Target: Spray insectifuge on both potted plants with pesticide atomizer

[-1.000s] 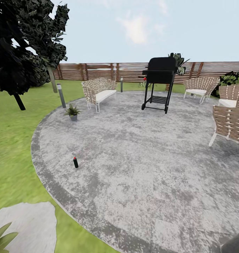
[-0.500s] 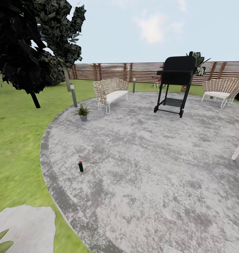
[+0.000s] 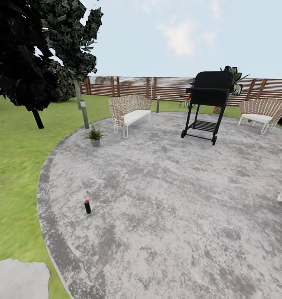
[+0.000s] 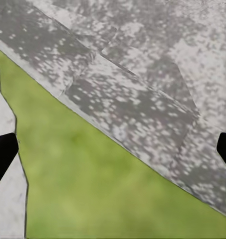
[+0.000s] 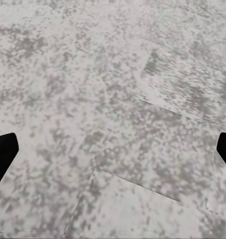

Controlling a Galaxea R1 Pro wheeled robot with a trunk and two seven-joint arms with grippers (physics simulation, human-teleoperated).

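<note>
The pesticide atomizer (image 3: pixel 87 206), a tiny dark bottle with a red top, stands upright on the round stone patio (image 3: pixel 170 195) near its left rim. One potted plant (image 3: pixel 94 136), a low green rosette in a grey pot, sits at the patio's far left edge beside a grey bollard lamp (image 3: pixel 84 113). My left gripper (image 4: pixel 113 152) hangs open over the border between lawn and patio stones, with nothing between its fingers. Open too, my right gripper (image 5: pixel 113 152) hovers above bare patio stone.
A woven bench (image 3: pixel 128 113), a black grill (image 3: pixel 208 104) and a woven chair (image 3: pixel 262 113) stand toward the back of the patio. Dark trees (image 3: pixel 29 58) rise on the left lawn. A slatted wooden fence (image 3: pixel 157 88) closes the back. A stepping stone (image 3: pixel 16 282) lies at lower left.
The head view has swung left and edged forward: the atomizer and plant sit slightly lower, the right-hand chairs have slid toward the edge of the picture, and the leaves at bottom left are gone.
</note>
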